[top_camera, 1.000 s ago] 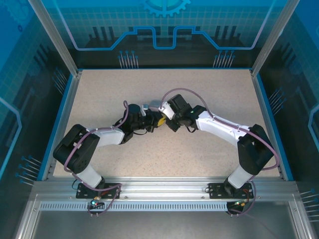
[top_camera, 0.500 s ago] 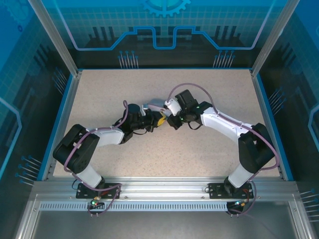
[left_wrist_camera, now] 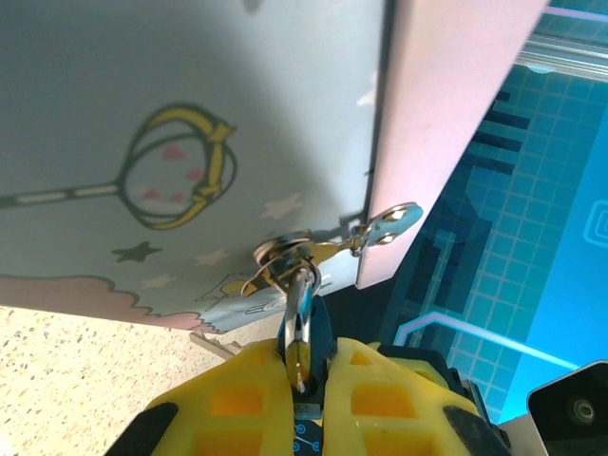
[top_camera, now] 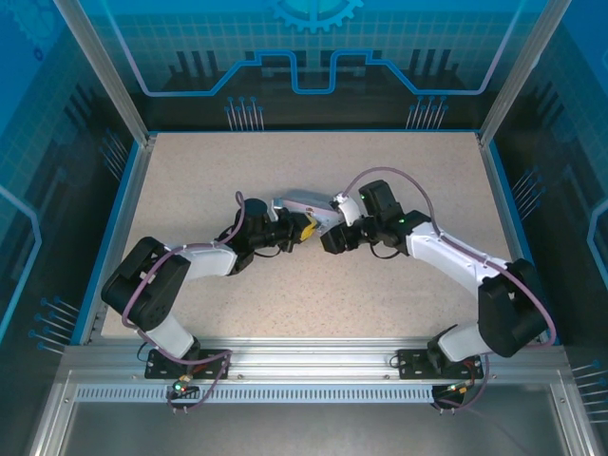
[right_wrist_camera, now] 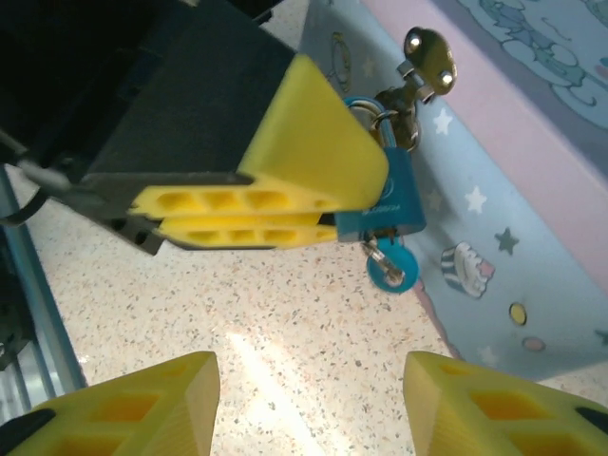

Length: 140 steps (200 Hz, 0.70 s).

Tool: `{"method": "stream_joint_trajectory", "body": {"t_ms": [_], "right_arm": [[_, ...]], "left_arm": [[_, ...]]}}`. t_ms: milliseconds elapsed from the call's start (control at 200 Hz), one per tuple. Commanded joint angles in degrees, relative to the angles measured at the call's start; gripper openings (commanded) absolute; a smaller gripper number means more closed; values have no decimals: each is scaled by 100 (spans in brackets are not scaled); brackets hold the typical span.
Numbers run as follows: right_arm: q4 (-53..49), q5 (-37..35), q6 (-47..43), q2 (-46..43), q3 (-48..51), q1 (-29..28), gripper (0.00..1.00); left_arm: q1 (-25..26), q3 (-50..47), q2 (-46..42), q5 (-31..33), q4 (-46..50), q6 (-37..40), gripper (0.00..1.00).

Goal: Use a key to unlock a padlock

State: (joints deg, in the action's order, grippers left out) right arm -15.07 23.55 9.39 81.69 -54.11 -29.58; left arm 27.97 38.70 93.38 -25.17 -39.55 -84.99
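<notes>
At mid-table, on the speckled beige table, the two arms meet beside a pale rectangular tin. From the left wrist, the tin's smooth face shows cartoon drawings: a yellow ring on a dashed stick, small stars and a pink cloud edge. Another panel beside it is plain pink. A small silvery hasp sits at the tin's edge, and a thin silvery shackle loops through it.

The left gripper has its ribbed yellow fingers pressed together flat on the padlock. The padlock's body is small, blue and flat-sided, with tiny print on its face. It hangs from the hasp just beside the tin's blue, star-printed wall and above the table. At its lower end sits the key, with a short silvery shaft and a round teal head. The key touches the padlock, and nothing else holds it.

The right gripper hangs near, below the padlock in its own wrist view. Its blocky yellow fingers stand wide apart, with only the grainy tabletop between them. They touch neither the key nor the padlock. From above, both grippers sit close together against the tin's near long side.
</notes>
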Motion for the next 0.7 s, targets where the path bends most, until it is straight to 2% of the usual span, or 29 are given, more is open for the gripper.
{"method": "stream_joint_trajectory", "body": {"t_ms": [0, 60, 225, 475, 695], "right_arm": [[461, 234, 477, -303, 232, 46, 56], [626, 191, 669, -445, 340, 60, 57], [1358, 7, 1661, -774, 958, 119, 69], [2162, -486, 3117, -743, 1460, 119, 74], [2655, -668, 3697, -624, 1697, 112, 75]], "left_arm": [[-37, -117, 47, -22, -342, 133, 0], [-39, -151, 48, -21, -350, 147, 0], [-42, -222, 66, 11, -434, 208, 0], [-37, -304, 110, 22, -319, 511, 0], [-20, -456, 214, -41, -317, 662, 0]]}}
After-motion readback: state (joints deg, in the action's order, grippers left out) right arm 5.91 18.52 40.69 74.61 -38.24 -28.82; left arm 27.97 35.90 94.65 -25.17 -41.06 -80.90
